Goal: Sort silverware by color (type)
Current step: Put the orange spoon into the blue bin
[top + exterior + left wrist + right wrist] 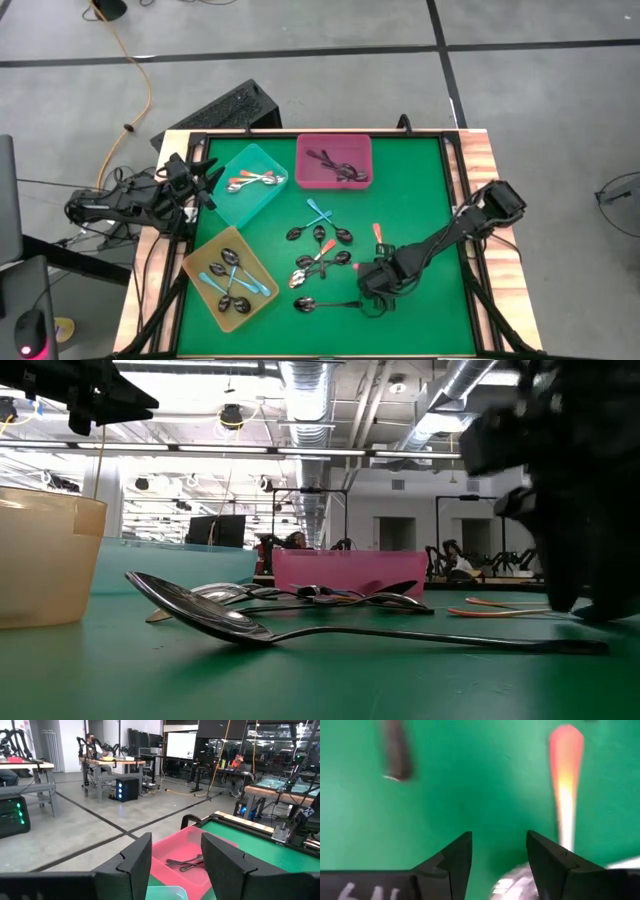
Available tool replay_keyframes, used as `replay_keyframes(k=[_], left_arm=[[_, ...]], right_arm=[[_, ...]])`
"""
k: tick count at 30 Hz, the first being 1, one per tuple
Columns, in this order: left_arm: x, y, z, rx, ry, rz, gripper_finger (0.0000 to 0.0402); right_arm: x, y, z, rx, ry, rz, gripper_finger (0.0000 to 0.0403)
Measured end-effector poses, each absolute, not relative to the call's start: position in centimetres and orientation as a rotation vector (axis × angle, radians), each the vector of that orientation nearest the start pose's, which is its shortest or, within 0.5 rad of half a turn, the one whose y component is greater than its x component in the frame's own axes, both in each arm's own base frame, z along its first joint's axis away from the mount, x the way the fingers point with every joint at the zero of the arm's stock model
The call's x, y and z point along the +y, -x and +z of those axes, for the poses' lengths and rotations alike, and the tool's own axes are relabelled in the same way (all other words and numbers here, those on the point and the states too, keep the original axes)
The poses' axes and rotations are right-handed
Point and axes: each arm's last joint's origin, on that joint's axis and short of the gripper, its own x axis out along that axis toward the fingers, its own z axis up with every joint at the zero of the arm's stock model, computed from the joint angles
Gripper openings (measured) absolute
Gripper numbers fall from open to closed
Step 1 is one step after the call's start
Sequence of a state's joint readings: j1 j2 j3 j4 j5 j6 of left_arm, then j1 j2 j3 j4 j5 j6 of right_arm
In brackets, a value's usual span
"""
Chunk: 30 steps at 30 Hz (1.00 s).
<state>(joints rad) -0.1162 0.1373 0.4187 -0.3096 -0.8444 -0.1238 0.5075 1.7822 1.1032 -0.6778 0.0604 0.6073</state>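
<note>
High view: green table mat [420,190] at frame centre, three trays on its left and upper part. Teal tray [250,184] at upper left with orange-handled spoons inside; pink tray [334,160] at upper centre with dark spoons; yellow tray [229,278] at lower left with blue-handled spoons. Loose silverware [320,250] scattered mid-mat, and one all-dark spoon [327,303] alone at lower centre.

Right gripper [378,285] low over the mat at lower centre-right, just beside that dark spoon's handle end. Right wrist view: fingers [451,860] apart, a silver spoon bowl showing between them at the bottom; blurred orange handle [565,775] at upper right, dark handle end [395,750] at upper left. White marks on the gripper body at lower left, not readable.

Left gripper [207,180] at the left table edge beside the teal tray, part open and empty, fingers [132,865] in the left wrist view pointing toward the pink tray [187,852].

Low view: dark spoon [300,628] flat across the foreground, pink tray [345,572] behind it.
</note>
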Motion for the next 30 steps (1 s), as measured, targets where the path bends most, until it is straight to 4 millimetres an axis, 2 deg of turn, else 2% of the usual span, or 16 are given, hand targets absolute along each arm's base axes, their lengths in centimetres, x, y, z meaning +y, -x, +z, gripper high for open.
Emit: replay_keyframes(k=[3,7,11,17,25,30], left_arm=[[1.4,-6.6,26.2,-0.011,0.101,0.730,0.0158],[1.4,-6.6,25.9,0.018,0.086,0.731,0.0158],[1.4,-6.6,25.5,0.063,0.062,0.733,0.0158],[1.4,-6.4,24.8,0.140,0.025,0.736,0.0158],[1.4,-6.4,24.8,0.136,0.029,0.736,0.0158],[1.4,-6.4,24.8,0.136,0.030,0.736,0.0158]], right_arm=[[15.5,-27.9,16.6,1.344,-0.098,-0.088,0.0186],[14.9,-27.3,16.2,1.355,0.030,-0.207,0.0179],[14.1,-26.9,15.2,1.368,0.057,-0.252,0.0178],[13.7,-26.6,14.1,1.351,0.050,-0.216,0.0179],[13.1,-26.7,13.2,1.342,0.060,-0.118,0.0178],[12.0,-27.2,12.8,1.354,0.001,-0.082,0.0158]])
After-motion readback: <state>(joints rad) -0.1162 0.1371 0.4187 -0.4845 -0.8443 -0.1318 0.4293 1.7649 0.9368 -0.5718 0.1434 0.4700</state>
